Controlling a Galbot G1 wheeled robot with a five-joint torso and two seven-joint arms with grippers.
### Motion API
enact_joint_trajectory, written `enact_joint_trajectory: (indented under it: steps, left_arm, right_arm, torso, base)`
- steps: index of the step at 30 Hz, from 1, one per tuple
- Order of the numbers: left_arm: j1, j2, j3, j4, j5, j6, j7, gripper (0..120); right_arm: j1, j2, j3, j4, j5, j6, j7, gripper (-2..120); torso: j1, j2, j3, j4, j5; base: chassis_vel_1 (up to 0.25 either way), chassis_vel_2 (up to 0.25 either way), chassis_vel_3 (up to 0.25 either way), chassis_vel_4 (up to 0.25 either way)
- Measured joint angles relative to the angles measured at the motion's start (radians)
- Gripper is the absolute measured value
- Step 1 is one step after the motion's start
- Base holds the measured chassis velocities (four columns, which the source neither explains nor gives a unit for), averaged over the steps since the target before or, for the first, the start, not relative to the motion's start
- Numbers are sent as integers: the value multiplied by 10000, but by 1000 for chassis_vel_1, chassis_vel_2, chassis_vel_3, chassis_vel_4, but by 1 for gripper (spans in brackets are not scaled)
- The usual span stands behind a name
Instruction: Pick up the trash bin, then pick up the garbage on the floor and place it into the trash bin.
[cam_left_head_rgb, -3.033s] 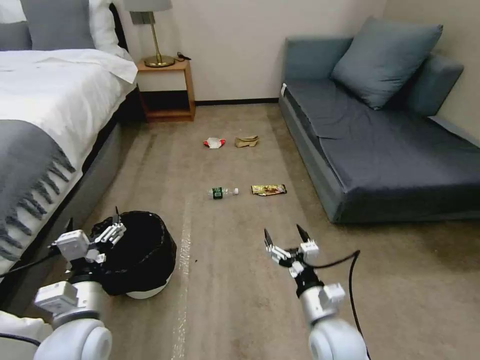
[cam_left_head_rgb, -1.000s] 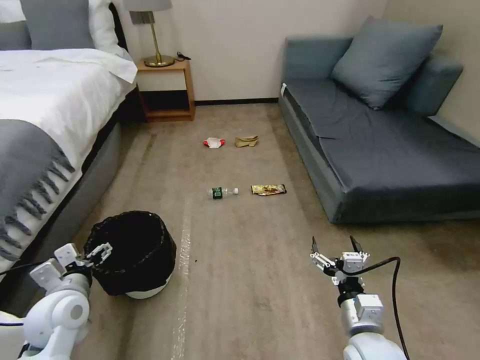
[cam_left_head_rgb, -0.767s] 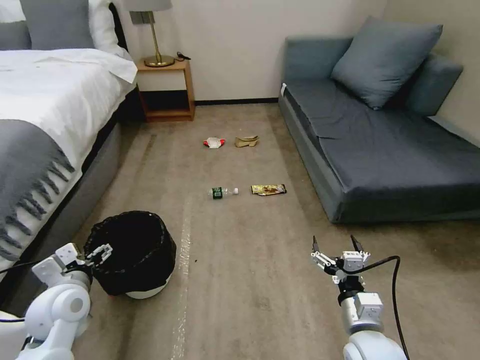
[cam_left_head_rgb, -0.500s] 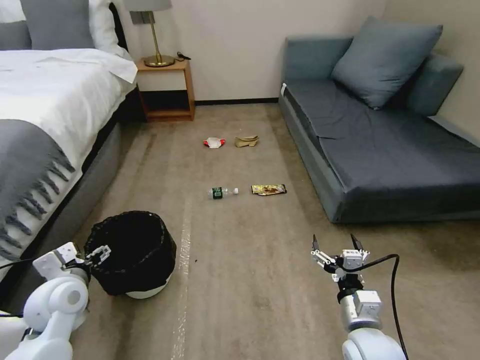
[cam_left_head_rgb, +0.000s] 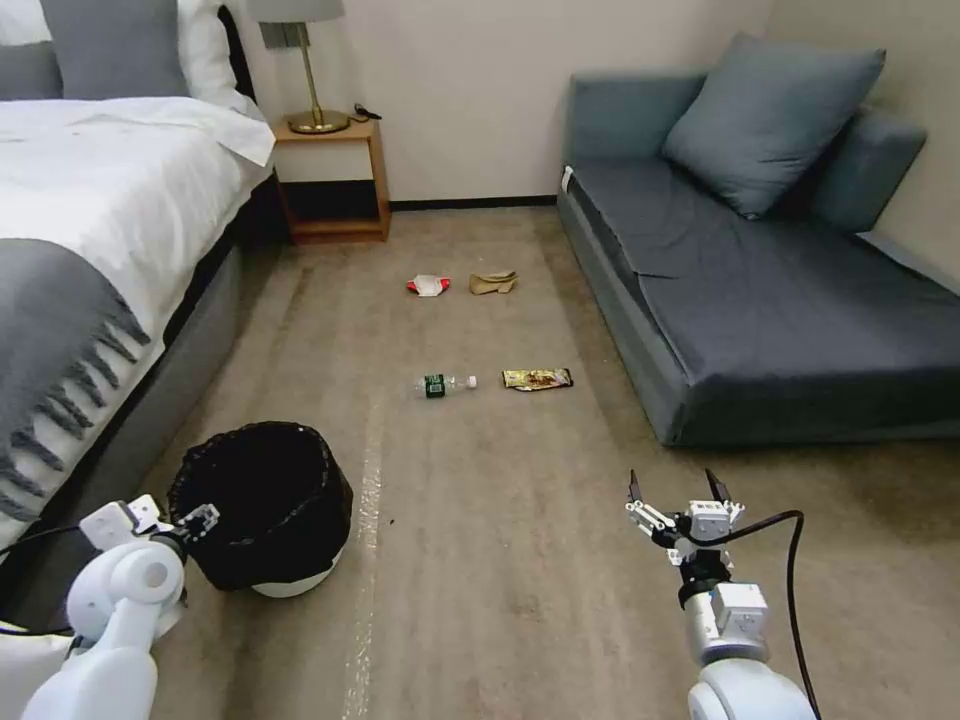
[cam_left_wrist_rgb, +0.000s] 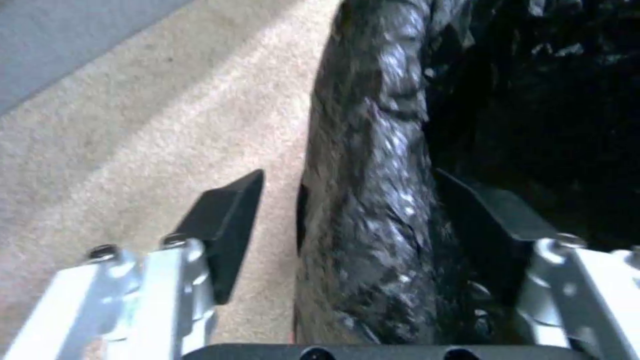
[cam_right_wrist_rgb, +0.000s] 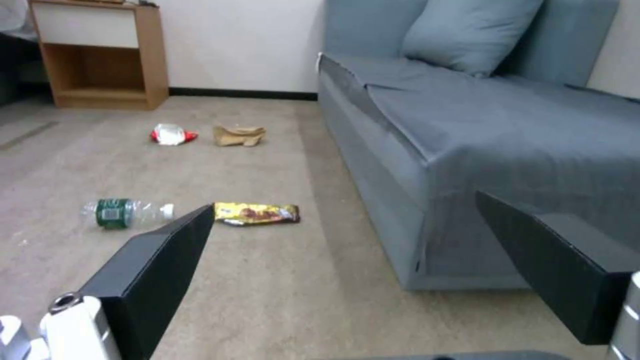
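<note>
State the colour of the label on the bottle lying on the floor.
Dark green, on the clear bottle; the right wrist view shows it best.

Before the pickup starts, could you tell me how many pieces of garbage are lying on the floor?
4: a bottle beside a snack wrapper mid-floor; farther back, a red-and-white wrapper beside a crumpled paper bag.

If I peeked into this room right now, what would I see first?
Probably the trash bin with its crinkly black bag, on the carpet beside the bed, with the left gripper open astride its rim. Next, four bits of garbage lie on the floor farther ahead, near the blue sofa. The right gripper hangs open above bare carpet.
</note>
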Motion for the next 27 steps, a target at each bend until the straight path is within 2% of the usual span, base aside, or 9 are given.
enact_joint_trajectory:
  steps: [2,4,6,7,14,17,21,26,27]
  left_arm:
    - [3,-89,26,42,8,-59,124,53]
    - [8,-108,29,43,14,-76,156,50]
    - [18,-127,31,49,18,-122,216,39]
    - [18,-127,31,49,18,-122,216,39]
    - [77,-175,-24,232,23,-719,252,9]
    - [177,-206,-55,138,16,-907,295,4]
    - [263,-231,-81,18,78,-1122,399,4]
    - [401,-281,-190,-300,495,-1530,545,4]
    - [470,-297,-197,-391,799,-1685,605,4]
  right_arm:
    - [-124,83,-83,64,-110,1,0,100]
    - [-127,99,-84,80,-120,1,0,100]
    - [-145,103,-85,98,-127,0,0,100]
    - [-145,103,-85,98,-127,0,0,100]
    - [-250,122,-143,120,-158,-3,0,100]
    - [-236,138,-164,128,-159,-15,0,100]
    - [-229,143,-177,128,-163,-23,3,100]
    - [-200,171,-230,82,-222,-50,6,100]
    - [-184,208,-260,72,-236,-63,7,100]
  torso:
    - [0,0,-1,-1,3]
    - [0,0,-1,0,3]
    - [0,0,-1,1,4]
    - [0,0,-1,1,4]
    - [0,1,-1,0,5]
    - [0,0,0,-1,-7]
    - [0,0,0,-3,-12]
    - [0,0,0,-2,-2]
    - [0,0,0,-1,-2]
  base:
    - [0,0,0,0]
    - [0,0,0,0]
    - [0,0,0,0]
    - [0,0,0,0]
    - [0,0,0,0]
    - [0,0,0,0]
    - [0,0,0,0]
    - [0,0,0,0]
    - [0,0,0,0]
